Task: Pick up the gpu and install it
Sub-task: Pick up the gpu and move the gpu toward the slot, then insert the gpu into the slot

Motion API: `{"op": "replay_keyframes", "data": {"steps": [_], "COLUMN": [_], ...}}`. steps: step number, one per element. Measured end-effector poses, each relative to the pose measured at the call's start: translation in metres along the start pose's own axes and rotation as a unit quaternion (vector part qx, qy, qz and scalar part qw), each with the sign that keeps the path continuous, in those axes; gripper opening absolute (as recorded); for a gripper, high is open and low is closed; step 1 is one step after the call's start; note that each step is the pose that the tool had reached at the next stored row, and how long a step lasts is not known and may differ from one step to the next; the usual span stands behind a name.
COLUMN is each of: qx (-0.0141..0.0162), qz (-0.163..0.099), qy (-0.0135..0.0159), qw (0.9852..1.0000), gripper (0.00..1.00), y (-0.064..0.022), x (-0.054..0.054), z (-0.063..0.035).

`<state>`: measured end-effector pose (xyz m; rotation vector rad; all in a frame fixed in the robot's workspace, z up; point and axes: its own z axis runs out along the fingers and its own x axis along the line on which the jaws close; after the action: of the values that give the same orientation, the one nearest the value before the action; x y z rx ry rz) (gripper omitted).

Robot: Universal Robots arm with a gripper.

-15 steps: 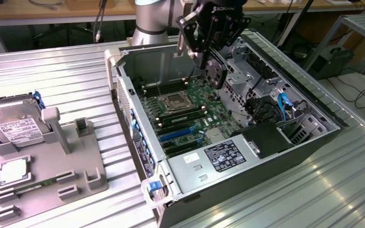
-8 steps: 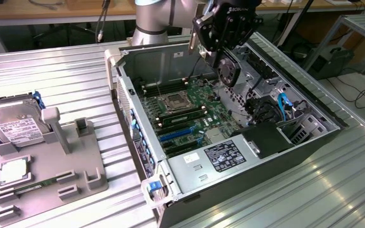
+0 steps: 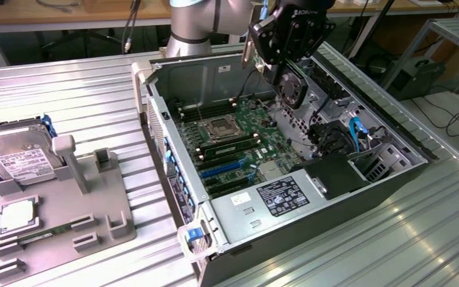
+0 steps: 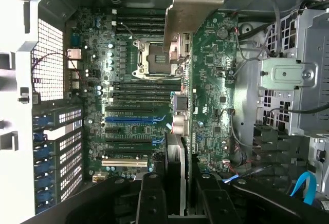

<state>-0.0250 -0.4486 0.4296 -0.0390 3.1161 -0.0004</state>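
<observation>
An open computer case [image 3: 201, 78] stands on a ribbed metal table [image 3: 78, 101]. Inside the case lies a green motherboard [image 3: 250, 116] and a blue cable [image 3: 355, 133]. Well apart from the case, toward the exterior view's left, a silver hard drive [image 3: 14, 156] and a grey holder tray [image 3: 94, 209].

gpu [image 4: 176, 154] partly behind fingers [image 4: 151, 203]

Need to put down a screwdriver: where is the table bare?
The table is bare beyond the grey fixture and hard drive, beside the case, and past the case on the exterior view's right. Crowded: the fixture, and the case, with the gripper holding the gpu over it.
</observation>
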Motion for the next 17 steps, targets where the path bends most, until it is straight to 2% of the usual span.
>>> {"op": "replay_keyframes", "data": {"steps": [9, 17], "qx": [0.0, -0.0009], "qz": [-0.001, -0.036], "qy": [0.0, 0.0], "qw": [1.0, 0.9993], "gripper": [0.28, 0.28], "y": [0.0, -0.0001], "x": [0.0, 0.0001], "z": [0.0, 0.0]}}
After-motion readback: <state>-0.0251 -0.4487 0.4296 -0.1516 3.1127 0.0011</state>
